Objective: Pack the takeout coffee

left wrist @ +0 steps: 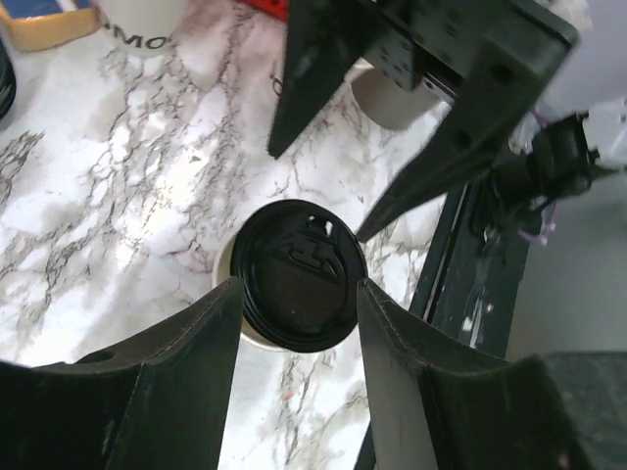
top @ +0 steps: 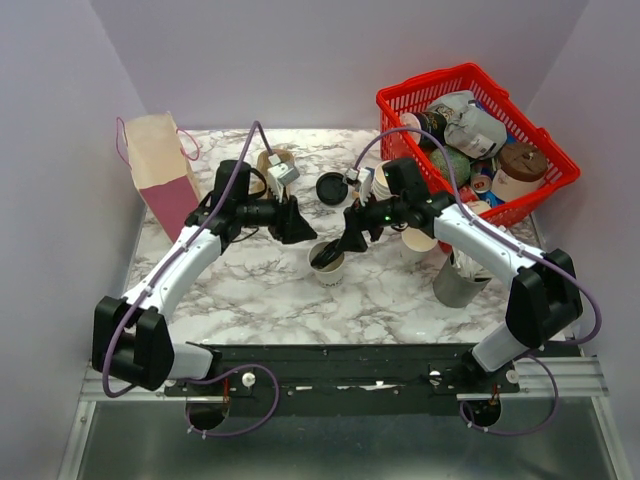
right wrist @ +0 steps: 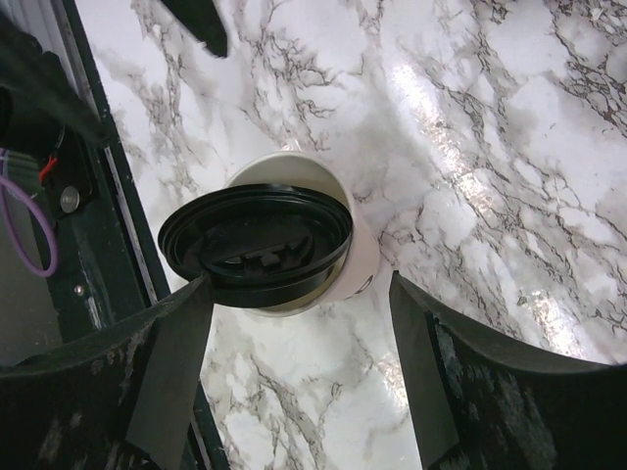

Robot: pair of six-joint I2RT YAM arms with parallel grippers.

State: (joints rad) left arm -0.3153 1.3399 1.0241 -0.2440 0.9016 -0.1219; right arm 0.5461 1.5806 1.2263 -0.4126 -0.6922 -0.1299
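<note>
One takeout coffee (top: 326, 262), two arms (top: 190, 262), one red basket (top: 430, 84), one paper bag (top: 160, 165).

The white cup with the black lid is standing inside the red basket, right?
Not quite. The white cup with the black lid is standing on the marble table, not inside the red basket. The top external view shows it.
</note>
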